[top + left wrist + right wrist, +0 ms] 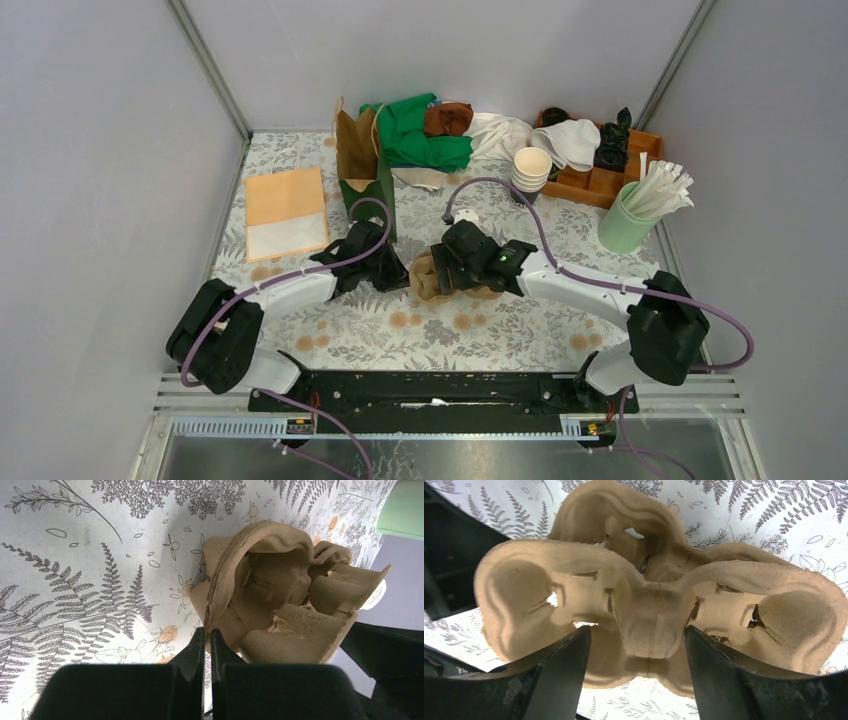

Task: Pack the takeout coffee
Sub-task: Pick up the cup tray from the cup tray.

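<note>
Top external: takeout coffee [466, 215] sits just beyond my right hand [440, 272], spread wide over carrier [424, 288]; left hand [398, 279] pinches carrier rim.

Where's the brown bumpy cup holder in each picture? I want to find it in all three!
Top view: the cup carrier lies mid-table, partly hidden under the right gripper.
Left wrist view: the cup carrier is right of centre, tipped up, with its rim pinched in the left gripper.
Right wrist view: the cup carrier fills most of the picture, between open fingers.
Shared landmark: the fern-print tablecloth beneath it in all three.
</note>
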You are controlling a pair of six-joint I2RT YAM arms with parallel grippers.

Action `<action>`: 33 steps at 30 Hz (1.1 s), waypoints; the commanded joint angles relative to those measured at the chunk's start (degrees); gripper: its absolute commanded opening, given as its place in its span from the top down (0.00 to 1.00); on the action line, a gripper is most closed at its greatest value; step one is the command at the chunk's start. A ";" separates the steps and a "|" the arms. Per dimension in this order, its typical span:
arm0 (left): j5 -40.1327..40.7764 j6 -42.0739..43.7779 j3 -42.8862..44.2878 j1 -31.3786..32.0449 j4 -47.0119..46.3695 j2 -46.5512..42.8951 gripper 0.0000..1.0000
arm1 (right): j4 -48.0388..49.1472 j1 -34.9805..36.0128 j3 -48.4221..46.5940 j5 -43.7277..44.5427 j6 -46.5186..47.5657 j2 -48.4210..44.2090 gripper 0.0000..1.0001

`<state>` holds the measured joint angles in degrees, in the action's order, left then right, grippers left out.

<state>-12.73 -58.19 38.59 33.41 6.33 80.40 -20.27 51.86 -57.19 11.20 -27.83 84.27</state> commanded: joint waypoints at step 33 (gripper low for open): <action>15.60 -14.97 4.65 6.88 -19.20 8.16 0.98 | -18.58 -2.62 1.43 23.70 1.96 -28.93 0.51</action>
<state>-2.02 -70.67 37.47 39.42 -5.37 84.01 -36.91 50.24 -56.71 29.52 -26.52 58.35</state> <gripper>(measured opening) 0.020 0.504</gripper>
